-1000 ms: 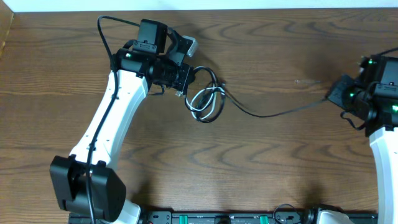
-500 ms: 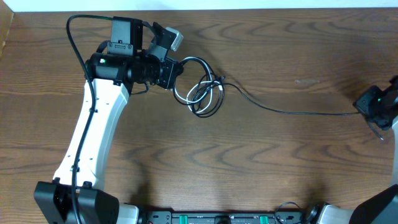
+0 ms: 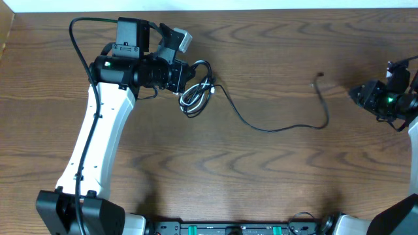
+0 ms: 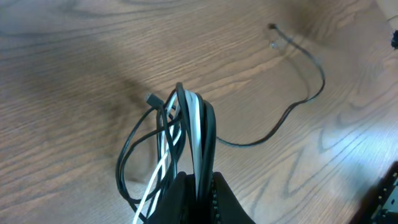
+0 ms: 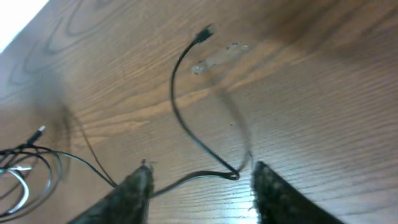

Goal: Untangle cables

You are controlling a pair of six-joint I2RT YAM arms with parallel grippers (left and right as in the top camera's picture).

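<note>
Up close, the left wrist view shows the left gripper [image 4: 198,190] clamped on the cables [image 4: 204,140]: one white among several black loops. Overhead, one black cable [image 3: 268,128] trails over the table [image 3: 261,189] toward the right gripper [image 5: 200,186], whose jaws stand apart.

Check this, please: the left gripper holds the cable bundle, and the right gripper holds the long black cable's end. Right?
The left gripper holds the cable bundle, but the right gripper is open. The long black cable's end lies free on the table, as overhead shows.
</note>
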